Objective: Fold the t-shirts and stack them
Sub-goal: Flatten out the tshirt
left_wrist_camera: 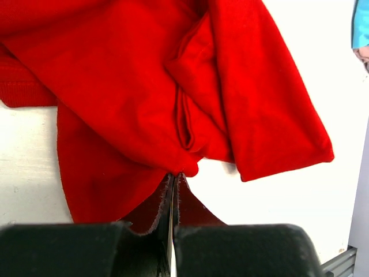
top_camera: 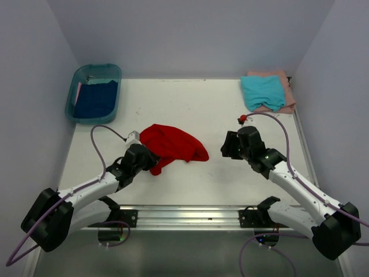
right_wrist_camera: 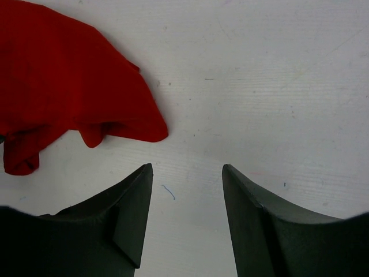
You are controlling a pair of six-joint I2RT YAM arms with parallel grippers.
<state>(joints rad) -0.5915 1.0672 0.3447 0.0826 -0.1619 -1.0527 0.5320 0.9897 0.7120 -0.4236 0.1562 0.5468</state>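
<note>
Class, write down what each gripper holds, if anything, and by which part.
The left gripper pinches the red t-shirt by a bunched fold at its edge. The right gripper, open above the table, holds nothing.

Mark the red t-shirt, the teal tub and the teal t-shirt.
red t-shirt (top_camera: 173, 143), top view, middle of the crumpled cloth
teal tub (top_camera: 70, 98), top view, left wall
teal t-shirt (top_camera: 263, 91), top view, middle of the cloth

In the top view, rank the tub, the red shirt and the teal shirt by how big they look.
1. Tub: largest outline.
2. Red shirt: crumpled and spread out, not far behind the tub.
3. Teal shirt: folded, clearly the smallest.
The tub and teal shirt sit farther from the camera, so their true sizes may be understated.
</note>
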